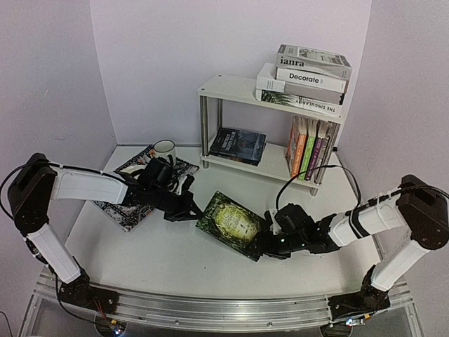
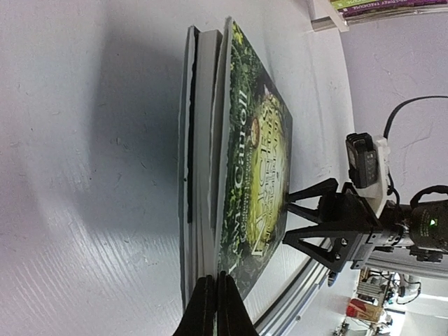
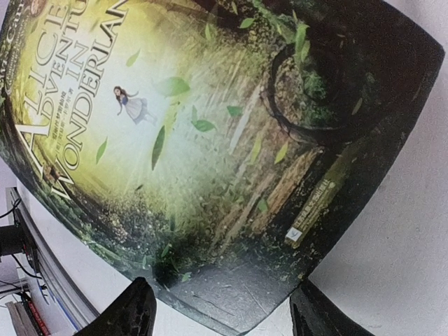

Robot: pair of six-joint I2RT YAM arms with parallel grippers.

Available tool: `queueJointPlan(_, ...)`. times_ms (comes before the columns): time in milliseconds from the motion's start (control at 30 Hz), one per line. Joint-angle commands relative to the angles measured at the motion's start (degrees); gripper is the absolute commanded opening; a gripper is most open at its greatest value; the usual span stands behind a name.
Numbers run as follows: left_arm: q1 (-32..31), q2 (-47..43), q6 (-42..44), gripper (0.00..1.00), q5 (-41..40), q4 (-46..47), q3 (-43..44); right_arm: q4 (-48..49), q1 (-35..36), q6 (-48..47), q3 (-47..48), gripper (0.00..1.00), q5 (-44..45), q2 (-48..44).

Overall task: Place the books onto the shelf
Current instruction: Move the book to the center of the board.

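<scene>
While the left gripper point(image 2: 213, 288) has its jaws pressed together, tips set against one edge of the green book point(image 1: 230, 219), the right gripper point(image 3: 227, 316) holds its jaws apart at the opposite edge, which reaches just into the gap between its fingers point(image 3: 136, 308). Neither finger appears to touch the cover. Whether the left tips have caught a thin slip of cover cannot be told from the wrist view. The book lies on the table point(image 1: 161, 260) between the two sets of jaws and well short of the shelf point(image 1: 224, 88), which stands beyond both. Its top board already carries a stack point(image 1: 309, 77), and its lower board holds a dark volume point(image 1: 238, 145) lying flat beside a row of upright paperbacks point(image 1: 310, 147). The step in hand looks to be the pick-up of this last loose book, with one arm steadying it and the other lining up a grip. The next move likely calls for the right jaws to slide further over the edge and clamp it. The left tips would meanwhile keep the book from skating away. A lift towards the free stretch of lower board between the flat volume and the paperbacks would probably follow.
</scene>
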Motion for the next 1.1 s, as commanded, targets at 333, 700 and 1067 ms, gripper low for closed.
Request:
queueJointPlan(333,7.85,-12.58,-3.01,0.00,7.24,5.71,-8.65,7.46,1.11,1.38,9.39,0.61,-5.06,12.78)
queueJointPlan(700,23.21,-11.80,6.91,0.00,5.05,-1.33,-10.61,9.33,2.38,0.96,30.30,0.59,-4.48,31.07)
queueJointPlan(1067,27.46,-1.22,12.59,0.00,-2.10,-4.60,-4.44,3.95,3.61,-3.20,40.85,0.61,0.06,36.33)
